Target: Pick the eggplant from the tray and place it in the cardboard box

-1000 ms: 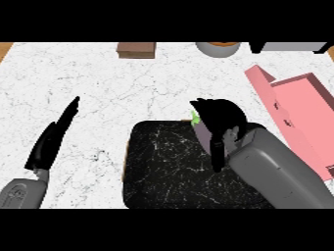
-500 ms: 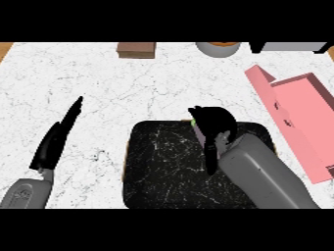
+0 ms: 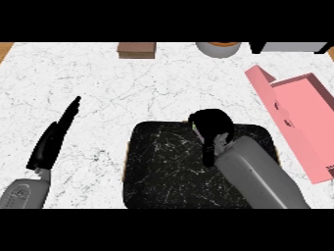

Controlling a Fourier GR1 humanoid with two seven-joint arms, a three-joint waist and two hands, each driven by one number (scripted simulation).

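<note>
- Head view: right hand (image 3: pixel 211 128) has moved left and down over the tray's (image 3: pixel 162 171) upper edge vs. 1 s ago.
- Fingers now curled over the spot where the eggplant's (image 3: pixel 195 127) green tip shows; only a sliver is visible, the rest hidden by the hand. Grip likely closing, not confirmed.
- Eggplant not yet lifted off the tray.
- Pink box (image 3: pixel 307 122) lies to the right, well apart; transfer pending.
- Left hand (image 3: pixel 54 139) rests open at left.
</note>
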